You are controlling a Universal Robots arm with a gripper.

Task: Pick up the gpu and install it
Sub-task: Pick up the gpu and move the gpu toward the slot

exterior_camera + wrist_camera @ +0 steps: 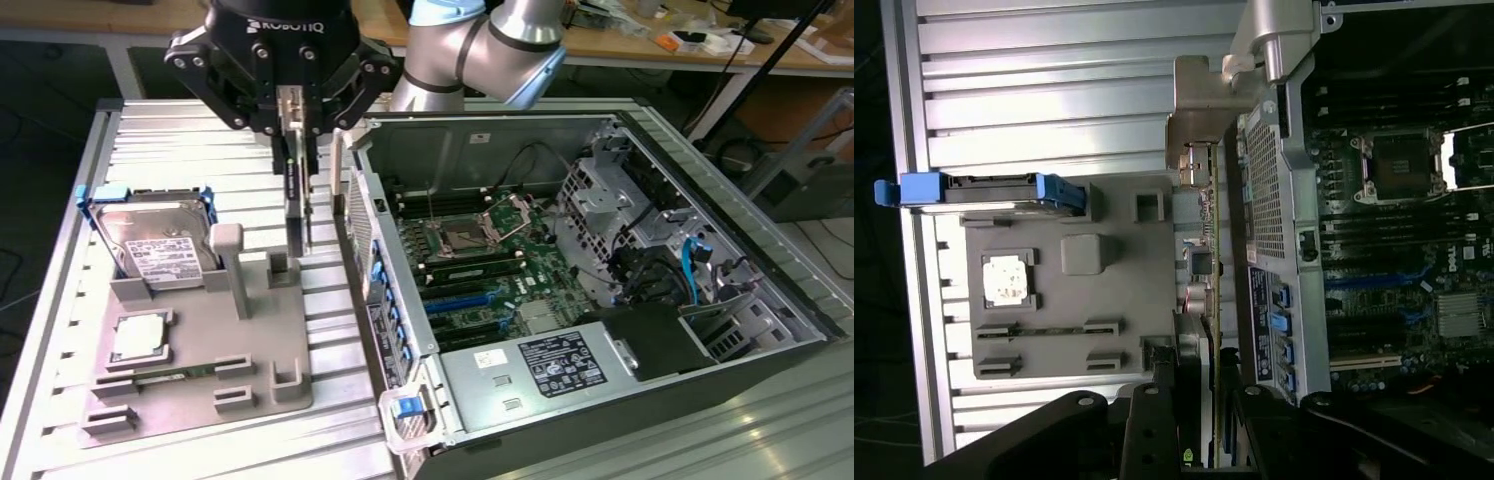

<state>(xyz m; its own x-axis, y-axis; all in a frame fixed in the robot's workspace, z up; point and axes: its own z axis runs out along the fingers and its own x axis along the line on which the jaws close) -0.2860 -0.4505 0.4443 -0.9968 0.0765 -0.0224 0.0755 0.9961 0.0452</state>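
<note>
Hand (298, 180) is closed on the gpu (299, 228), one finger on each dark face, and the card hangs straight down below it. Gpu stands on edge and shows as a thin dark line. In the wrist view that line runs parallel to the wall of the case (363, 240), which is just beside it. Whether the long axis is upright or level I cannot tell. A silver strip, likely the bracket (334, 170), sits on the side toward the case. The card's lower edge hangs well clear above the holder posts of the tray (267, 375).

Case lies open on the table (200, 130) toward the exterior view's right edge, with its board (481, 260) facing up. I judge the board's slots to lie to the exterior view's right of the card and lower, beyond the wall. Tray takes the table's half at the exterior view's left. It carries a drive (158, 255) in a blue frame and a chip (139, 338), both well apart from the hand.

Table is ribbed grey metal. Behind it a bench (694, 50) holds loose clutter, and cables hang at the exterior view's right.
</note>
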